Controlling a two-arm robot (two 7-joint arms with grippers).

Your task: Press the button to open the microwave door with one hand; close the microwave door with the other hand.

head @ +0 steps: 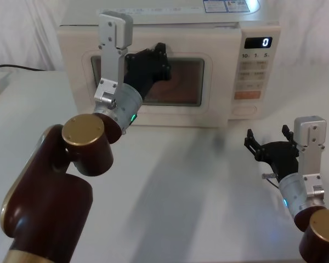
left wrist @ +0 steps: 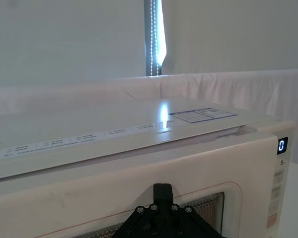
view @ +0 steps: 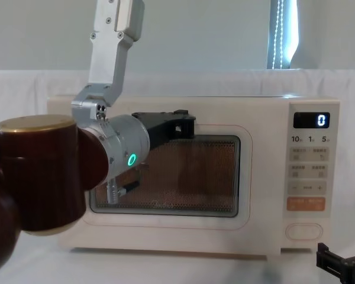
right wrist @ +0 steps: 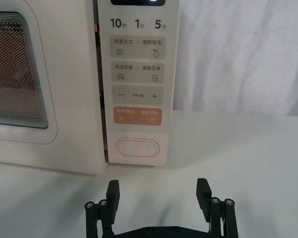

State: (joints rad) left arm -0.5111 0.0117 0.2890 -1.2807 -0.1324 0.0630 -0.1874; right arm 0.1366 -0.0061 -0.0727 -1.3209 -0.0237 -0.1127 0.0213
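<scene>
Button point(right wrist: 137, 148) sits low on the panel of the microwave point(head: 170, 33), untouched. Microwave door point(view: 171, 177) is still slightly ajar; left gripper point(head: 153, 63) is against its window, likely pushing it shut, jaw state untellable. Right gripper point(right wrist: 159, 194) waits, jaws spread, facing the button, apart from it.

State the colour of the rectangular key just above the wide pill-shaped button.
The rectangular key is orange with pale markings; the right wrist view shows it best.
</scene>
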